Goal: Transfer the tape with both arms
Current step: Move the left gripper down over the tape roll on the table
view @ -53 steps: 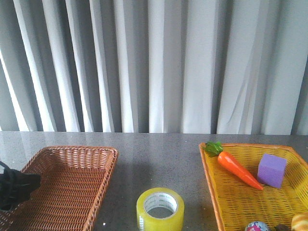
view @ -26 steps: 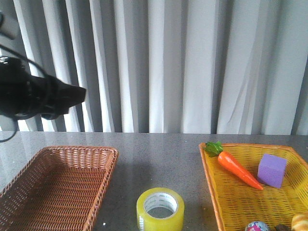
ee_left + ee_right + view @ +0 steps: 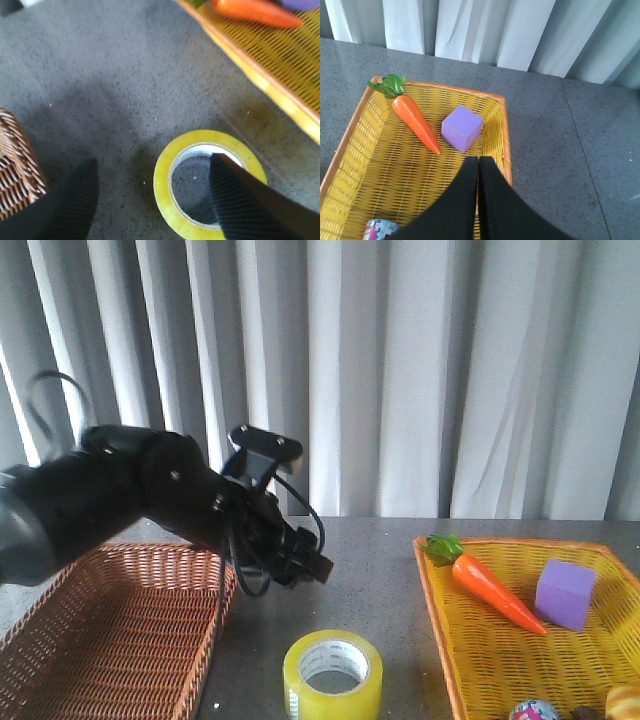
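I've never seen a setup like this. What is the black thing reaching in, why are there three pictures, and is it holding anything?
The black shape is the robot's left arm. It carries the left gripper, whose jaws stand open above the tape, a yellow roll on the grey table. It holds nothing yet.

The front picture looks forward over the table. The other two come from small cameras on each wrist, looking down past the jaws.

In the right wrist picture, the right gripper has its jaws pressed together, empty, over a yellow basket holding a toy carrot and a purple cube. A can-like item at its edge is too cut off to name. A brown wicker basket sits on the left.
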`<state>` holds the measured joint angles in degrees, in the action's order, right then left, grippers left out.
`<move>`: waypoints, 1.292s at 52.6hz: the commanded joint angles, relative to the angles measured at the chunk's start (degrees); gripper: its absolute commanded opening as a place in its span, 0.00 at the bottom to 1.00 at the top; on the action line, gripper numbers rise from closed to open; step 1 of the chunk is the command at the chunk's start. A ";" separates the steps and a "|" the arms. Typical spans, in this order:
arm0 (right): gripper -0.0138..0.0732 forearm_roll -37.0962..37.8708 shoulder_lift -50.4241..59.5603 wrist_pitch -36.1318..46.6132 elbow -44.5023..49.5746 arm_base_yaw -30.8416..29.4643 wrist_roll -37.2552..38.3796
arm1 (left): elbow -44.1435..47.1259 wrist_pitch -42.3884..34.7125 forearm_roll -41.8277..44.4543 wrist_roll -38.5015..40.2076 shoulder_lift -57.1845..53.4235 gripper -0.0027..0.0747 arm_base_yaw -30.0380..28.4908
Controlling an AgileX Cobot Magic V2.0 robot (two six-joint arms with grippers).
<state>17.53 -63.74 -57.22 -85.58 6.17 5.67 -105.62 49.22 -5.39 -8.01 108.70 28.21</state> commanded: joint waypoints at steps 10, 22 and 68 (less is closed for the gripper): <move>0.15 1.51 0.97 3.43 -1.25 -0.41 -0.14 | -4.43 -1.39 2.20 11.38 5.70 0.64 2.47; 0.15 1.51 0.97 3.48 -1.25 -0.41 -0.14 | -4.55 1.18 3.03 12.48 8.51 0.64 2.47; 0.15 1.51 0.97 3.58 -1.25 -0.41 -0.14 | -5.03 6.84 4.83 16.52 13.02 0.38 2.41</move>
<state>17.53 -63.74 -57.22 -85.58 6.17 5.67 -108.46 57.03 -0.50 8.14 124.61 30.45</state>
